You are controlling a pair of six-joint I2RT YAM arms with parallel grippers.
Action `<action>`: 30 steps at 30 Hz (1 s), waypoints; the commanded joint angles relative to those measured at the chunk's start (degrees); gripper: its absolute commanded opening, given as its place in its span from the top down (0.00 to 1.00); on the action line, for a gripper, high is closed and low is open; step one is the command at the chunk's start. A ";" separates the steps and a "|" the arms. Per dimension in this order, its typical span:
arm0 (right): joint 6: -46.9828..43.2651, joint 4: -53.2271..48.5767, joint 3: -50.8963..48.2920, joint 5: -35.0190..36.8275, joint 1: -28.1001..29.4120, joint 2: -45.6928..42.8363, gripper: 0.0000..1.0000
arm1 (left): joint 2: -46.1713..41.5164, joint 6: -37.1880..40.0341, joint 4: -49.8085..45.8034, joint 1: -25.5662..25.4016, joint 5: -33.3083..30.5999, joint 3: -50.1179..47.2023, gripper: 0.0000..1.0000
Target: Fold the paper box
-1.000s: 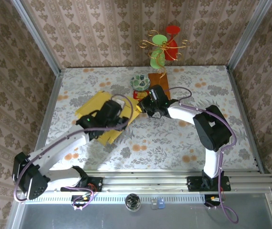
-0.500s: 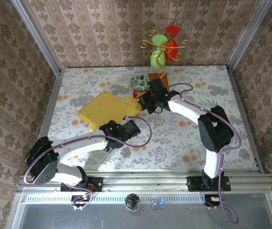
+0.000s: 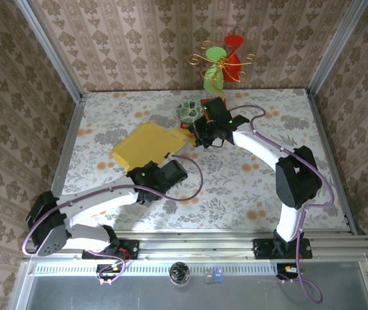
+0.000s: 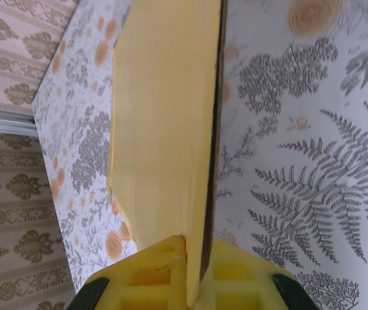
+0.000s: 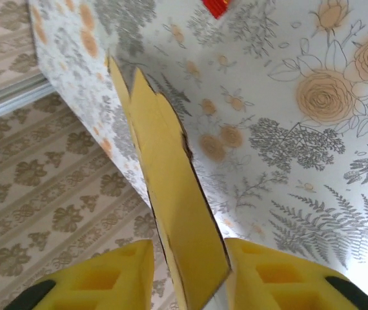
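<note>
Left wrist view: left claw (image 4: 187,265) has just pinched the paper box (image 4: 164,129) edge; right claw (image 5: 187,248) has loosened, seemingly handing over.

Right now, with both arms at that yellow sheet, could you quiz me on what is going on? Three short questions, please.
1. True or false: the left gripper is shut on the paper box.
2. Seen from the top camera, where is the right gripper?
A. at the box's left end
B. at the box's right end
C. parked by its own base
3. In a few words: what runs between the right gripper's jaws?

Key
1. True: its yellow pads pinch the sheet's edge.
2. B.
3. The paper box, with the jaws standing apart on either side of it.
</note>
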 commanded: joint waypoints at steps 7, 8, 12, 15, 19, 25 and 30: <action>-6.55 -5.35 -4.82 11.40 0.61 -20.42 0.38 | -3.25 1.21 -3.73 2.55 9.11 8.09 1.00; -6.12 -4.90 -5.12 12.25 1.63 -21.47 0.37 | -3.15 1.11 -4.55 3.05 10.06 9.18 1.00; -1.50 -3.21 -5.07 14.61 7.25 -22.23 0.36 | -2.40 0.13 -8.31 6.17 15.43 13.66 1.00; 1.14 -0.07 -4.45 14.69 10.41 -20.02 0.39 | -1.36 0.42 -10.05 7.58 18.39 16.48 1.00; 2.05 -0.46 0.16 13.20 11.78 -14.90 0.43 | -0.01 0.92 -11.60 8.04 19.34 19.10 1.00; 2.19 1.90 3.58 11.67 12.35 -10.52 0.56 | -0.30 0.96 -11.62 8.22 18.92 19.76 1.00; 3.27 2.75 2.71 10.88 12.60 -10.44 0.80 | -0.55 0.98 -11.88 8.32 18.22 20.06 1.00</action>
